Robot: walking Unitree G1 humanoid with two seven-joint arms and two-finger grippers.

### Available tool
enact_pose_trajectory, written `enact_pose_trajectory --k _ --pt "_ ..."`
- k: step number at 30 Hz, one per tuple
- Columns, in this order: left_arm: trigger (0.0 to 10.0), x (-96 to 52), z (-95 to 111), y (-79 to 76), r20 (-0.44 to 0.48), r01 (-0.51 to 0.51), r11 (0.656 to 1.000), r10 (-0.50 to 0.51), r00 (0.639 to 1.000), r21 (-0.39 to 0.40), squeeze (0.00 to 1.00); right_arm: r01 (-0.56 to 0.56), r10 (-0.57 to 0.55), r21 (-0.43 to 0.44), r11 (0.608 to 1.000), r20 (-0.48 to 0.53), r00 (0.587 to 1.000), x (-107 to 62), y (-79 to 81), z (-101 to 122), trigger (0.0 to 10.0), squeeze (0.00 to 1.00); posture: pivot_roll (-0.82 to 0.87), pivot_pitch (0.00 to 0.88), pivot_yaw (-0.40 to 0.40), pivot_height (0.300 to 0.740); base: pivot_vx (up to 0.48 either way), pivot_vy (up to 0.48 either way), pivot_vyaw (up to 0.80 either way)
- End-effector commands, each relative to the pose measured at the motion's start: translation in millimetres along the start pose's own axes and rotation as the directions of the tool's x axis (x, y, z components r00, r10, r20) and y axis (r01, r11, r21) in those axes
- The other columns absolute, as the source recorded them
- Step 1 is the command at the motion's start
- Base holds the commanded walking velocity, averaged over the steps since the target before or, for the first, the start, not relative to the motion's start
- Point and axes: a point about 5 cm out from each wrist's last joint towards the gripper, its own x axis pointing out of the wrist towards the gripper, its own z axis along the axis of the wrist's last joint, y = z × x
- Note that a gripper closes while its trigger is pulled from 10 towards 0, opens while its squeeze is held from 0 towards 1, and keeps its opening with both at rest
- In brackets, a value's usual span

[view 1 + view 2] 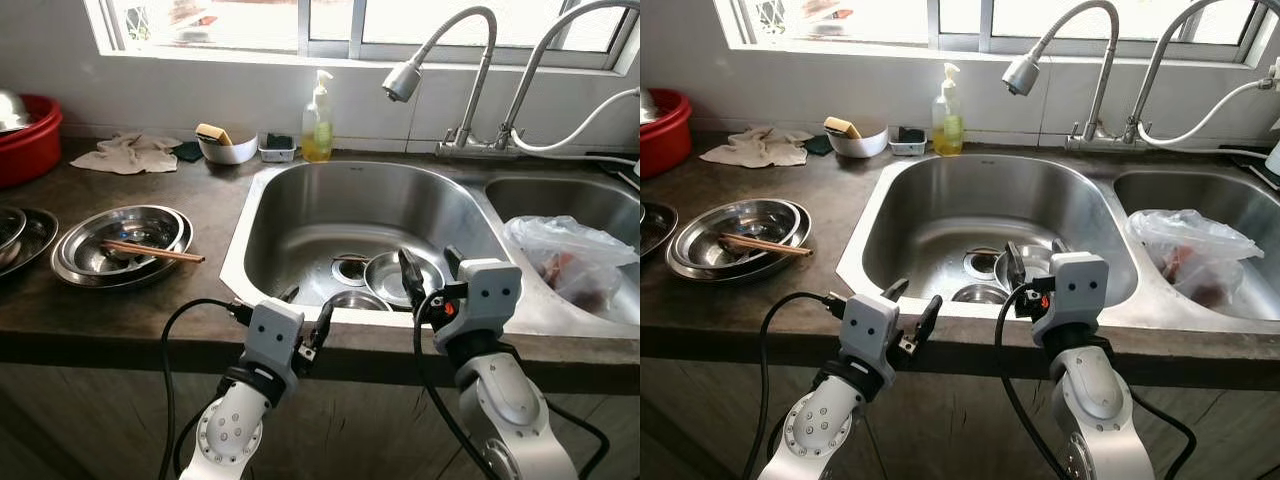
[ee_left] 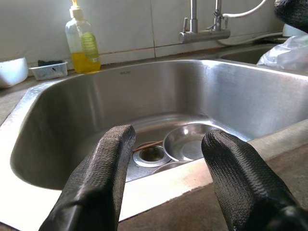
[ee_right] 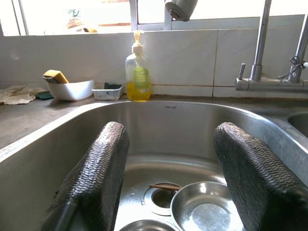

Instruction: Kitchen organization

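**Both grippers parked at the sink edge, bowls not grabbed yet**

Closest to us at the bottom of the frame: our left gripper sits low at the front lip of the sink, fingers spread and holding nothing. Our right gripper is a bit higher, just over the front rim, also spread wide and empty.

Just past them, down in the basin near the drain, we've got a steel bowl and a second bowl tucked right under the front wall. There's a thin stick-like thing lying by the drain, can't tell what exactly.

Mid left of the frame, stacked steel plates with chopsticks across them. Right side, a plastic bag in the other basin. Further back: soap bottle, white bowl with a sponge, rag, faucet.

What worries us: those bowls look slick and rounded, so a pinch on the rim could slip. The near bowl sits tight against the wall, so reaching in we might clip the sink lip
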Motion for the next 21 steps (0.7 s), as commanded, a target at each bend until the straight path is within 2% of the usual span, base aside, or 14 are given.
enact_pose_trajectory --k 1,21 --pt "10.0 -0.5 -2.8 -1.9 -0.01 0.011 1.0 -0.011 1.0 -0.002 0.0 -0.005 0.004 0.004 1.0 0.021 1.0 1.9 2.4 4.6 10.0 0.0 0.0 0.0 -0.043 0.74 -0.266 0.0 0.0" --pt "10.0 -1.0 -3.8 -3.9 -0.017 0.013 1.0 -0.013 1.0 -0.004 0.0 0.002 -0.002 0.01 1.0 0.01 1.0 3.4 5.8 2.9 10.0 0.0 0.0 0.0 -0.042 0.74 -0.28 0.0 0.0"
